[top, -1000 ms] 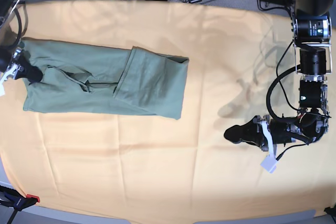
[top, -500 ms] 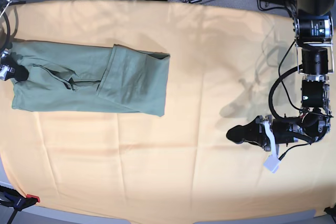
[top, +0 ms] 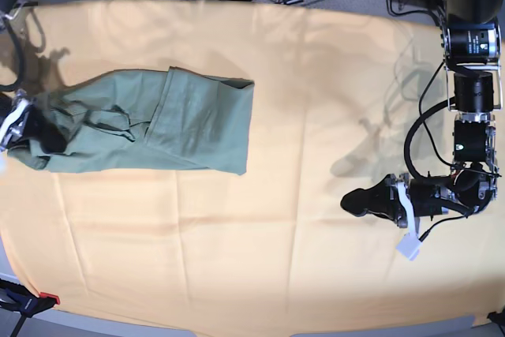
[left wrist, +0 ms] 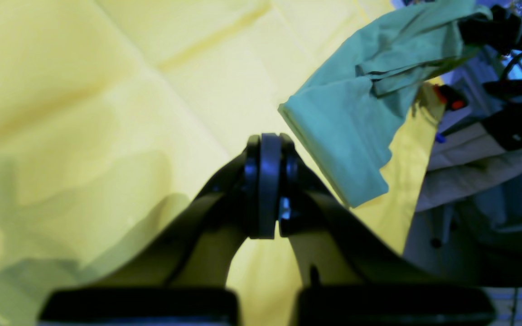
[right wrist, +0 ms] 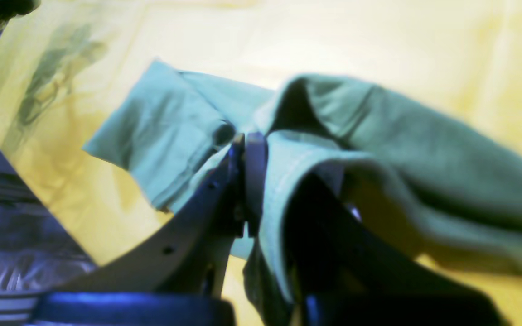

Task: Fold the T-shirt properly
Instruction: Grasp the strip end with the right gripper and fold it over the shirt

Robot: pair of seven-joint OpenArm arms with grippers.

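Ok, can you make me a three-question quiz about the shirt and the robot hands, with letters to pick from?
1. Where does the T-shirt lie in the base view?
A) on the left part of the tablecloth
B) at the right edge
C) on the floor

2. What colour is the tablecloth?
A) blue
B) orange-yellow
C) white

3. What is the right tool doing?
A) wide open above the cloth
B) shut on the T-shirt
C) holding a cable

Answers:
1 A, the shirt sits toward that view's left side.
2 B, the cloth is orange-yellow all around the shirt.
3 B, green fabric is pinched at its tips, while the left tool is shut on nothing.
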